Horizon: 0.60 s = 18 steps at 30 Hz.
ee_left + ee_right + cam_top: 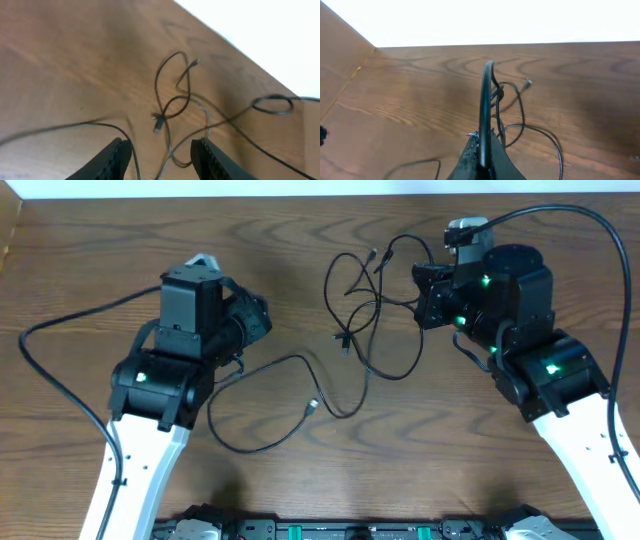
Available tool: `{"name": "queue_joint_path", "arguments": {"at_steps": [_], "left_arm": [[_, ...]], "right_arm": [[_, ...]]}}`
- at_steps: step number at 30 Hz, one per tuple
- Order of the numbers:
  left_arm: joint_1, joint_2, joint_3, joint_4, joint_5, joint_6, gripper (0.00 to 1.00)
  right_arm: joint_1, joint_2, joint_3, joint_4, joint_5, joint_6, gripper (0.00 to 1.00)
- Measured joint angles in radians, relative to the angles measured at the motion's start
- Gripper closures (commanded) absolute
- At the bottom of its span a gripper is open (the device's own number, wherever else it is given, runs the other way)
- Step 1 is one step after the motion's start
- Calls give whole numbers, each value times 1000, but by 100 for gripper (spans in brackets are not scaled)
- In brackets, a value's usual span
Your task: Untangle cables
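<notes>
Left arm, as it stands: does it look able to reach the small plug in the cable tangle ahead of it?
Likely yes: the left gripper is open, and the plug lies on the table just ahead, with only thin black cables around it.

From where I stand, the cables (343,338) sprawl over the middle of the bench (90,250) between both arms, a thick arm wire (22,345) loops out at the left, and bare wood lies open far-left and front-centre.
</notes>
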Motion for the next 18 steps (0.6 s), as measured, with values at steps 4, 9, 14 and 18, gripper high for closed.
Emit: {"name": "queue_joint_path", "arguments": {"at_steps": [4, 9, 14, 18], "left_arm": [[0, -39, 86, 1, -2, 89, 39], [0, -121, 228, 14, -34, 172, 37], [0, -174, 256, 11, -45, 203, 17], [0, -156, 255, -6, -34, 206, 8]], "right_arm": [[0, -3, 3, -31, -9, -6, 99], [0, -3, 3, -48, -16, -14, 99], [0, -3, 3, -49, -17, -15, 98], [0, -3, 3, -53, -18, -16, 94]]}}
